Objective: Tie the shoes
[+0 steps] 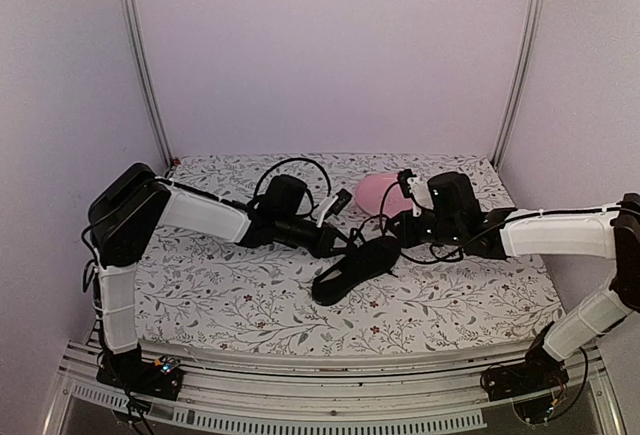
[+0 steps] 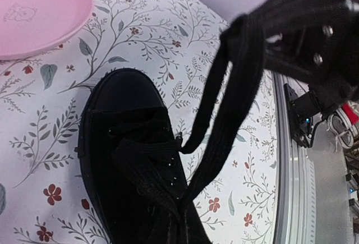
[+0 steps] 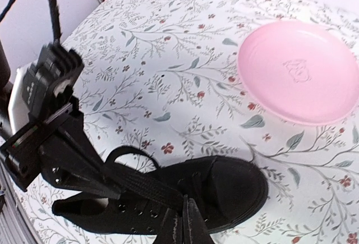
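The black shoe (image 1: 352, 267) lies on the floral cloth, toe toward the pink plate. My left gripper (image 1: 345, 243) hangs over its back half and my right gripper (image 1: 399, 228) over its toe end. In the right wrist view my right gripper (image 3: 189, 221) is shut on a flat black lace (image 3: 140, 183) above the shoe (image 3: 235, 190); the lace runs taut to the left gripper (image 3: 53, 148). In the left wrist view the lace (image 2: 224, 115) rises from my dark, shut left gripper (image 2: 188, 219) over the shoe (image 2: 120, 143) up to the right gripper (image 2: 314, 36).
A pink plate (image 1: 381, 192) sits just behind the shoe, also visible as the plate (image 3: 300, 70) in the right wrist view. The floral cloth (image 1: 230, 305) covers the table up to the white walls. A metal rail (image 1: 320, 395) runs along the near edge.
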`<state>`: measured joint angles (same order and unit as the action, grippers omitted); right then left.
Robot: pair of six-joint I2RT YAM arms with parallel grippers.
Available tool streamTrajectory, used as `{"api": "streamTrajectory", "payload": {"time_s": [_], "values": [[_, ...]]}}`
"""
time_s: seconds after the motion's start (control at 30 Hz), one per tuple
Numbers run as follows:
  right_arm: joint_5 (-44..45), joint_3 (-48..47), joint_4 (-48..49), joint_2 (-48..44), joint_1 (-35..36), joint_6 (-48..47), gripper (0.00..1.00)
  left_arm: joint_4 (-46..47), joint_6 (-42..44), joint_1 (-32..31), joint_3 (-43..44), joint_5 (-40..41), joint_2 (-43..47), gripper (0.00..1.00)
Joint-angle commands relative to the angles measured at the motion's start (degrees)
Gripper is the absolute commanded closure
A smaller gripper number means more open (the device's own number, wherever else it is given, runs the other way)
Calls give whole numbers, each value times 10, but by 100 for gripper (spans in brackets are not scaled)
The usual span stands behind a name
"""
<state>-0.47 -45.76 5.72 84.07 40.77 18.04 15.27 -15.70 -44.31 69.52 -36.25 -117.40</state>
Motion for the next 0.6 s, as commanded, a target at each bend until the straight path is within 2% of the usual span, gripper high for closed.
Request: {"api": "streamTrajectory", "payload": {"time_s": [0.0,0.23,0.37,0.47,0.57], "values": [[41,-58,-37,25,-28,-63,98,-33,43,14,37,-55,-15,100],[12,-172,-9,114,-38,-109,98,-54,66,23,82,-98,-54,98],[-13,-202,16,145,-38,-125,98,-66,76,27,105,-105,-70,95],[-42,-209,33,161,-39,-137,98,-62,75,33,118,-108,-78,89],[-55,-214,37,173,-41,-138,98,-51,69,39,127,-111,-85,78]]}}
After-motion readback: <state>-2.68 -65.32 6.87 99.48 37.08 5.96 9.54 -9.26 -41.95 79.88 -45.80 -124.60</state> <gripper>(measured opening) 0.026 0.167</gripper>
